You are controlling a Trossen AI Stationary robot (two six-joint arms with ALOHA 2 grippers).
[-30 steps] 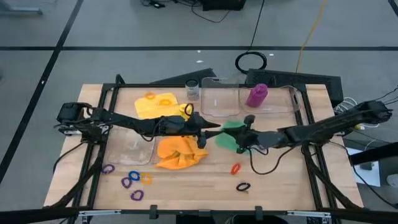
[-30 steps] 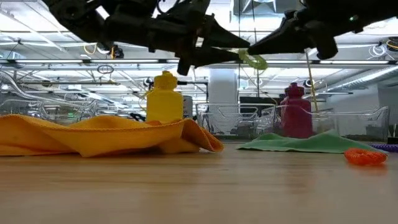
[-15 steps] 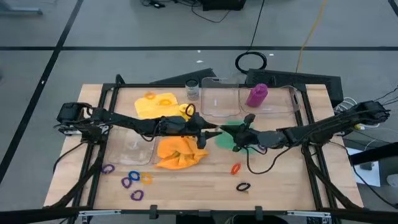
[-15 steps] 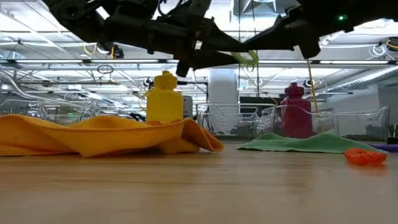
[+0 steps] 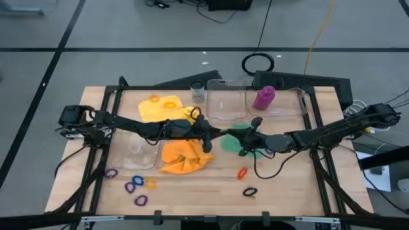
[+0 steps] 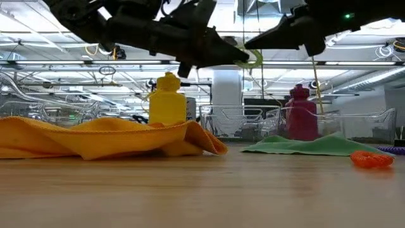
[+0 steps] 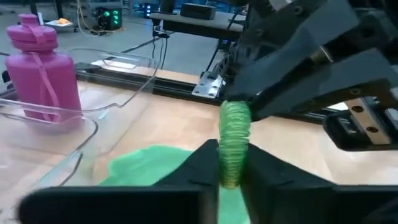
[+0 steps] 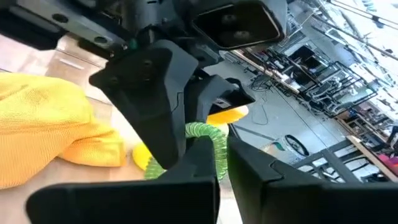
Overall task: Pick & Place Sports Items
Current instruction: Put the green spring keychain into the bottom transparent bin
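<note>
A green elastic ring [image 6: 254, 58] hangs in the air above the table's middle, held from both sides. My left gripper [image 7: 229, 155] reaches in from the table's left and is shut on it. My right gripper [image 8: 222, 149] comes from the right and is also shut on it. Below them lie a green cloth [image 5: 238, 142] and an orange cloth [image 5: 182, 157]. A yellow cloth [image 5: 160, 107] and a yellow bottle [image 5: 190, 114] sit farther back. A purple bottle [image 5: 264, 98] stands in a clear box. My left gripper pinches the ring's lower stretch [image 7: 232, 163] between its two fingers, coming almost level from the table's left. The ring stands upright and clear of the table. My right gripper pinches the ring's other side [image 8: 213, 139] between its two fingers, almost level from the table's right, tip to tip with the left gripper.
Clear plastic boxes stand at the back [image 5: 227, 103] and at the left [image 5: 137, 152], with a small glass jar [image 5: 197, 91] behind. Purple, blue and orange rings [image 5: 135, 185] lie near the front left. An orange ring [image 5: 241, 172] and a dark ring [image 5: 249, 191] lie front right.
My left gripper has shut on the green ring that my right gripper holds up. Both arms have stayed where they were, and the ring has stayed in the air between the two tips.
</note>
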